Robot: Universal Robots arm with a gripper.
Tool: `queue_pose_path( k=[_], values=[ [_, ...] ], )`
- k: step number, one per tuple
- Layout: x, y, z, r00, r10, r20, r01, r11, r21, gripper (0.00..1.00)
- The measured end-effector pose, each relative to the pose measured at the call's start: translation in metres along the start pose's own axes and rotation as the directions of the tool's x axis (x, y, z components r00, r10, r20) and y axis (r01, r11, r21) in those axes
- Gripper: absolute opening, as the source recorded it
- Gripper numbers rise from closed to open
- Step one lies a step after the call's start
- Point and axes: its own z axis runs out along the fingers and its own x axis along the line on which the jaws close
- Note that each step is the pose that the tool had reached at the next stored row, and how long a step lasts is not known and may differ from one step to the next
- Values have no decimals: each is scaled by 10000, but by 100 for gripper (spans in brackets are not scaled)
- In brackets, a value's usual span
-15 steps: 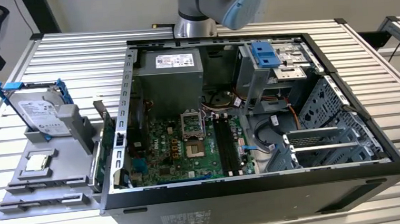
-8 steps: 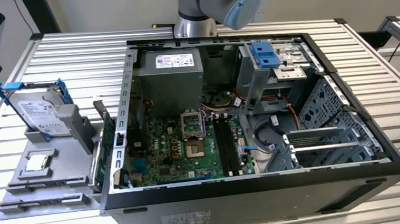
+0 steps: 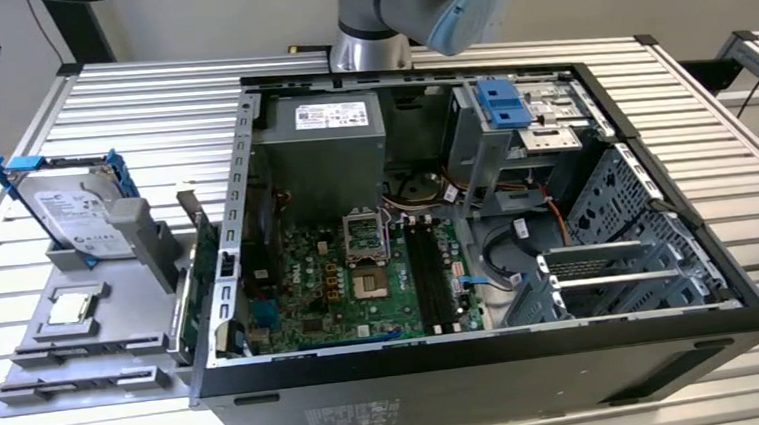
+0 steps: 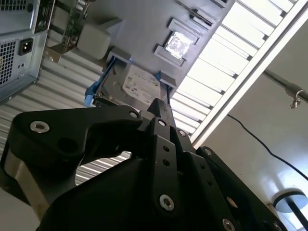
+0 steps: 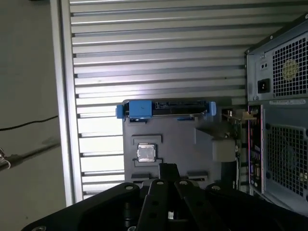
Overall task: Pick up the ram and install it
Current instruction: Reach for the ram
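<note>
On the grey plastic tray (image 3: 127,325) beside the open black computer case (image 3: 499,385), the long, thin, dark ram sticks sit in low grey holders. Near them on the tray, a silver hard drive in a blue bracket (image 3: 79,218) stands upright and a small square silver chip (image 3: 72,307) lies flat. Tray and case rest on the ribbed metal counter (image 3: 144,99). Well apart from the ram sticks, the black gripper (image 5: 168,169) has its fingers drawn together, holding nothing.

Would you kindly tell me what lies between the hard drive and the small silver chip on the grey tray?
Only bare tray separates the hard drive from the chip, in the first wrist view.
</note>
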Motion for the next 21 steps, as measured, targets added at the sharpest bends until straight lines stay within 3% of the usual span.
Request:
queue_pose_path(
  k=[2, 9, 21],
  values=[
    [3, -2, 0, 9998, -188, -6, 188, 9998, -4, 0],
    [4, -19, -1, 9998, -200, -7, 200, 9998, -5, 0],
    [-3, -230, -8, 9998, -199, -7, 199, 9998, -5, 0]
  ],
)
